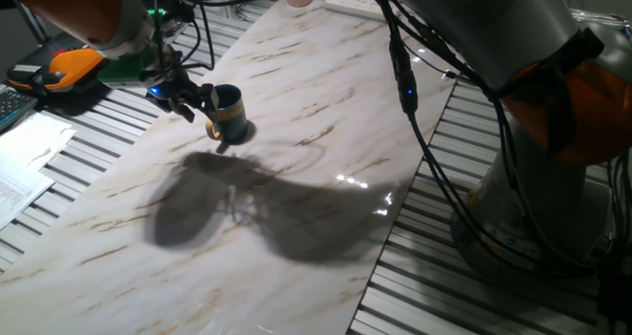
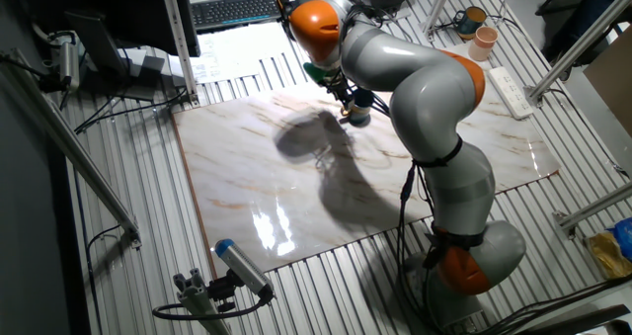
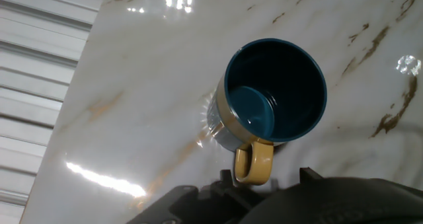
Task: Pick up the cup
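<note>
Gripper [image 1: 190,100] sits just beside the cup [image 1: 229,112], on its left as the one fixed view shows it, fingers pointing at the mug's side near the rim. Dark fingers look spread, but whether they are open around the wall or merely alongside — cannot tell from these views. No contact confirmed.

Cup stands upright on the marble table [image 1: 326,108], near the far-left edge of the slab. Hand view: the cup [image 3: 274,95] is empty, blue inside, yellow handle [image 3: 253,162] turned toward the camera, mouth fully visible.

Judgement on the step — approach for grasp. Doing it well: bring one finger inside the rim and one outside, or straddle the body clear of the handle; the handle faces the hand, so a slight offset or wrist turn seems wise to avoid clamping on it. Close slowly; the mug is light and the marble slick, so a nudge could slide it.

Hard to read: fingertips are cut off at the bottom of the hand view, only dark housing shows. In the other fixed view the cup [image 2: 360,116] is mostly hidden by the arm.
</note>
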Tool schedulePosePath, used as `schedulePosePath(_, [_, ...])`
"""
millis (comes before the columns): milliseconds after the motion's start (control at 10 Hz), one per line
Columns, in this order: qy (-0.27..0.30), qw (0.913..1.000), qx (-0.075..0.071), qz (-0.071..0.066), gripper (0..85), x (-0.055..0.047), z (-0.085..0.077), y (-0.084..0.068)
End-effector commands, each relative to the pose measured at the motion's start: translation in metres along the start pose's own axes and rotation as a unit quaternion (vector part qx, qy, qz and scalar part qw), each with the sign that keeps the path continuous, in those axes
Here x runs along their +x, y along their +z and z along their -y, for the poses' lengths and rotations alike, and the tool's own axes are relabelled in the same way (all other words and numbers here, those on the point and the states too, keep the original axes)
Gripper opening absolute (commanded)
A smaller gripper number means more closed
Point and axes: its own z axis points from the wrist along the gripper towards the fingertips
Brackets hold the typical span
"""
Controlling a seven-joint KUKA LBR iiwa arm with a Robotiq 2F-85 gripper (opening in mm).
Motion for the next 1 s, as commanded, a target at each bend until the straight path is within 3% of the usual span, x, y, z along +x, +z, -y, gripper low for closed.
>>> schedulePosePath(0, [0.007, 1.0000, 0.003, -0.001, 34.0, 0.0001, -0.0001, -0.0002])
schedulePosePath(200, [0.026, 0.9996, 0.013, -0.004, 34.0, 0.0008, -0.0008, -0.0011])
schedulePosePath(500, [0.029, 0.9995, 0.015, -0.004, 34.0, 0.0007, -0.0006, -0.0013])
schedulePosePath(600, [0.032, 0.9994, 0.016, -0.004, 51.0, 0.0008, -0.0006, -0.0012])
schedulePosePath(900, [0.042, 0.9989, 0.022, -0.001, 51.0, 0.0006, -0.0003, -0.0008])
